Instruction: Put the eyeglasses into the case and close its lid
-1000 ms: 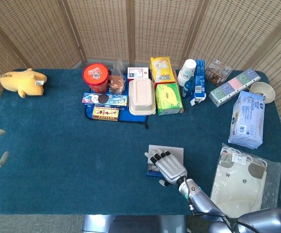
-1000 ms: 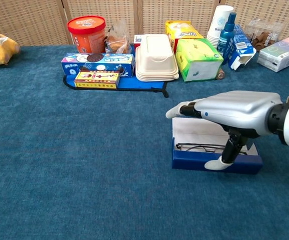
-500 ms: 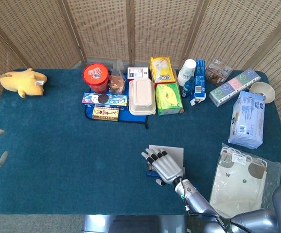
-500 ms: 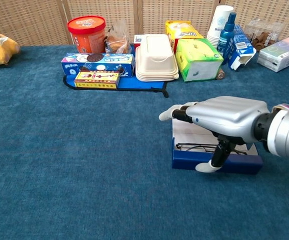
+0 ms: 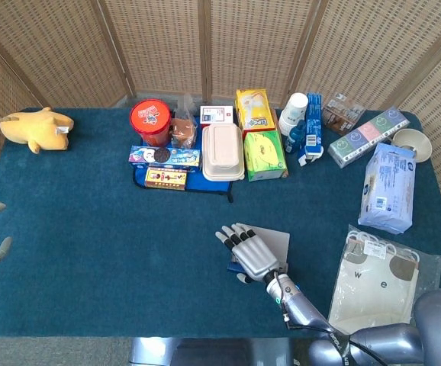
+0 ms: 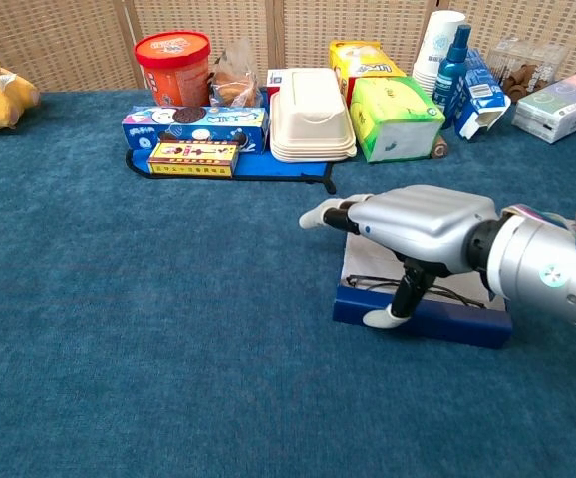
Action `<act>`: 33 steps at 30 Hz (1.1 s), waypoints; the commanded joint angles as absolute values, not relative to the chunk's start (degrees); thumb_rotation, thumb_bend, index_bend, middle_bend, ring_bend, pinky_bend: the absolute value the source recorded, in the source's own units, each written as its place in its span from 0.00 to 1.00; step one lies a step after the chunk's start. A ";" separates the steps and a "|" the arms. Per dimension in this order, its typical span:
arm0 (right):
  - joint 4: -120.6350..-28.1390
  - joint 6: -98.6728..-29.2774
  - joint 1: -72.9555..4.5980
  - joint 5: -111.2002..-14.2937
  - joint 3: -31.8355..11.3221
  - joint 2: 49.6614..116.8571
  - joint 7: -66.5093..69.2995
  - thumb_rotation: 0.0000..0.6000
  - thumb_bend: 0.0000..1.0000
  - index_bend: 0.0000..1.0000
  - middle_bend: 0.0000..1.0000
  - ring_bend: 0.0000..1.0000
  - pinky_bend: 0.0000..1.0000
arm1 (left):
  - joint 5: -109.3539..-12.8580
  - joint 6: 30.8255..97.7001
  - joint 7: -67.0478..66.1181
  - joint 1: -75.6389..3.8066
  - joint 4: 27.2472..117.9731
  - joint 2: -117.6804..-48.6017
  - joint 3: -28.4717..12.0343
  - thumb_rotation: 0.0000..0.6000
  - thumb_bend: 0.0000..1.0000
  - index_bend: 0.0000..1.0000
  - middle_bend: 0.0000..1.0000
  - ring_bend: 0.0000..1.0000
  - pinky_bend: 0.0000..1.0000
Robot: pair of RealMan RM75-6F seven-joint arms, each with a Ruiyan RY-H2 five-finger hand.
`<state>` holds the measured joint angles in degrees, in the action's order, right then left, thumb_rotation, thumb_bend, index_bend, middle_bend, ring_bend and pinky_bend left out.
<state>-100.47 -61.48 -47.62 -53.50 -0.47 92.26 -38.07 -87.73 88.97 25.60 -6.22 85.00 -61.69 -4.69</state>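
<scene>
Right hand (image 6: pixel 423 227) shifted left over case (image 6: pixel 418 317) — fingers spread, holding nothing, blue-carpeted table (image 5: pixel 91 229), wicker screens (image 5: pixel 159 46)

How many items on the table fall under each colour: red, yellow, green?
Red: 1, the red tub.
Yellow: 3, the yellow plush toy and the two yellow boxes.
Green: 1, the green tissue box.
Total: 5.
</scene>
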 commanded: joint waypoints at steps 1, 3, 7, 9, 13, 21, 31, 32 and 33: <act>-98.75 -60.95 -47.92 -53.54 -1.73 92.93 -37.74 1.00 0.24 0.00 0.00 0.00 0.13 | -87.71 88.87 25.48 -6.28 85.10 -61.65 -4.73 1.00 0.31 0.25 0.28 0.21 0.12; -97.81 -60.71 -48.11 -53.21 -2.65 93.13 -37.53 1.00 0.24 0.00 0.00 0.00 0.13 | -87.69 88.83 25.42 -6.33 85.17 -61.65 -4.76 1.00 0.31 0.25 0.28 0.21 0.12; -95.51 -60.25 -48.72 -52.65 -4.79 93.51 -37.20 1.00 0.24 0.00 0.00 0.00 0.13 | -87.61 88.58 25.18 -6.45 85.22 -61.72 -4.78 1.00 0.31 0.25 0.28 0.21 0.11; -94.34 -59.95 -49.14 -52.04 -5.62 93.71 -37.54 1.00 0.24 0.00 0.00 0.00 0.13 | -87.56 88.50 25.12 -6.47 85.23 -61.76 -4.79 1.00 0.31 0.25 0.28 0.21 0.11; -91.71 -58.81 -50.03 -50.18 -7.39 94.15 -37.62 1.00 0.24 0.00 0.00 0.00 0.13 | -87.41 88.30 25.00 -6.46 85.17 -61.83 -4.73 1.00 0.31 0.25 0.28 0.21 0.11; -85.64 -56.92 -51.13 -47.78 -9.63 95.00 -36.71 1.00 0.24 0.00 0.00 0.00 0.13 | -87.24 88.10 25.00 -6.45 85.07 -61.69 -4.74 1.00 0.31 0.25 0.28 0.21 0.11; -80.47 -56.04 -50.98 -47.01 -10.68 94.98 -34.98 1.00 0.24 0.00 0.00 0.00 0.13 | -87.20 87.98 25.01 -6.58 84.98 -61.89 -4.83 1.00 0.31 0.25 0.28 0.21 0.11; -80.21 -56.12 -50.83 -47.12 -10.71 94.89 -34.74 1.00 0.24 0.00 0.00 0.00 0.13 | -87.23 87.99 25.01 -6.59 85.03 -61.86 -4.84 1.00 0.31 0.25 0.28 0.21 0.11; -79.87 -56.31 -50.55 -47.27 -10.74 94.62 -34.37 1.00 0.24 0.00 0.00 0.00 0.13 | -87.30 88.05 24.93 -6.62 85.10 -61.82 -4.88 1.00 0.31 0.25 0.28 0.21 0.11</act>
<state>-80.06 -56.18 -50.74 -47.14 -10.68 94.80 -34.58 -87.27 88.03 24.95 -6.61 85.08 -61.84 -4.87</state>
